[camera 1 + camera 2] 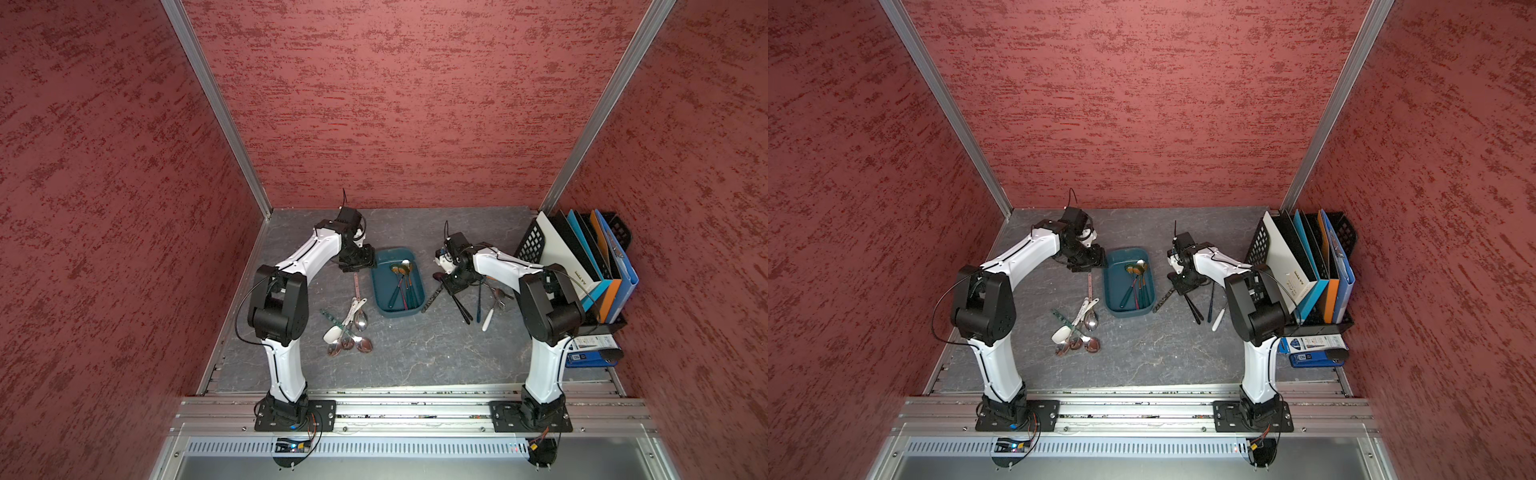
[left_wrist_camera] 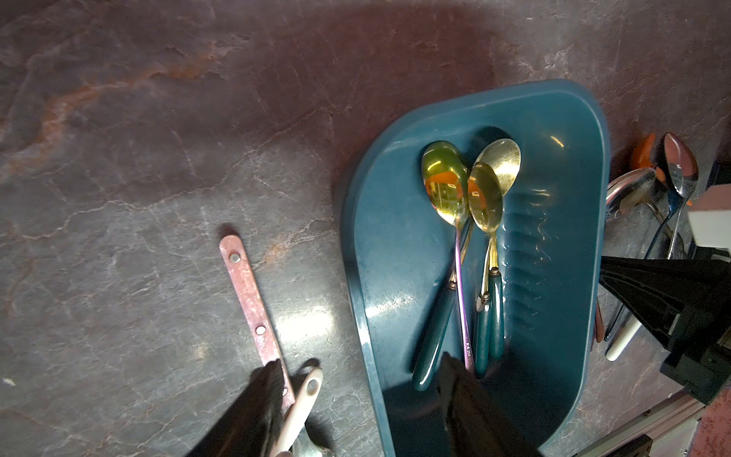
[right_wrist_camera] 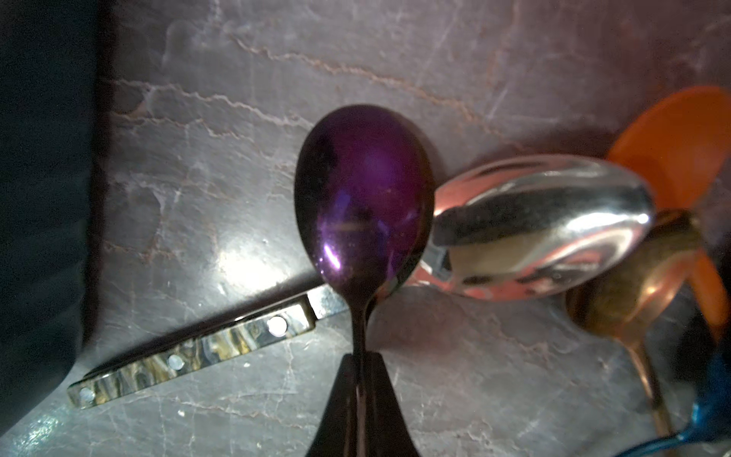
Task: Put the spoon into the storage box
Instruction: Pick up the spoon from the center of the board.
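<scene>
R end effector [image 3: 360,360] is clamped on the purple spoon [image 3: 362,190] at its neck, just right of the storage box [image 1: 397,314], mid worktop [image 1: 415,353]; lift clear of the silver spoon [image 3: 542,225], then lay it lengthwise in box; L end effector [image 2: 360,364] gapes, empty.

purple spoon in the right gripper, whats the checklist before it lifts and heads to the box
1. right gripper shut on purple spoon at the neck: ok
2. purple spoon free of the silver spoon it crosses: cannot tell
3. bare floor free in storage box: ok
4. left gripper out of the box's way: not ok, open and hanging partly over it
5. bowl level in the grip: cannot tell
</scene>
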Robot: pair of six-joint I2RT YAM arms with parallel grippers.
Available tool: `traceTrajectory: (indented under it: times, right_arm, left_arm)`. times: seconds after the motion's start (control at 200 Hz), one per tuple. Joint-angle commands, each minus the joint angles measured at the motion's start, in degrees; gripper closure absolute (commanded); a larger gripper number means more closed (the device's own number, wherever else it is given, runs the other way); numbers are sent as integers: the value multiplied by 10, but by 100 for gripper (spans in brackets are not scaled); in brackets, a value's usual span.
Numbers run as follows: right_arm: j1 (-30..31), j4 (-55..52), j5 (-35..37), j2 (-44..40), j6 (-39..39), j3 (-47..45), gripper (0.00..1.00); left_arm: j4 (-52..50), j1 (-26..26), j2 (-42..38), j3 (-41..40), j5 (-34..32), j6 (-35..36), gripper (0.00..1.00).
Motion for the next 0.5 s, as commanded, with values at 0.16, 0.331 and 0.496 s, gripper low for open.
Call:
traceTrajectory:
  times: [0.16,0.331,0.496]
  right_arm:
    - [0,9,1,-20,0,-5,100]
    - [0,5,-3,-38,2,-8,100]
    - [0,2,-3,-51,5,-7,100]
  left_arm:
    - [4,-1,-1,2,0,1,35]
    - [4,0,-1,4,-1,2,35]
    - [5,0,-4,3,-1,4,35]
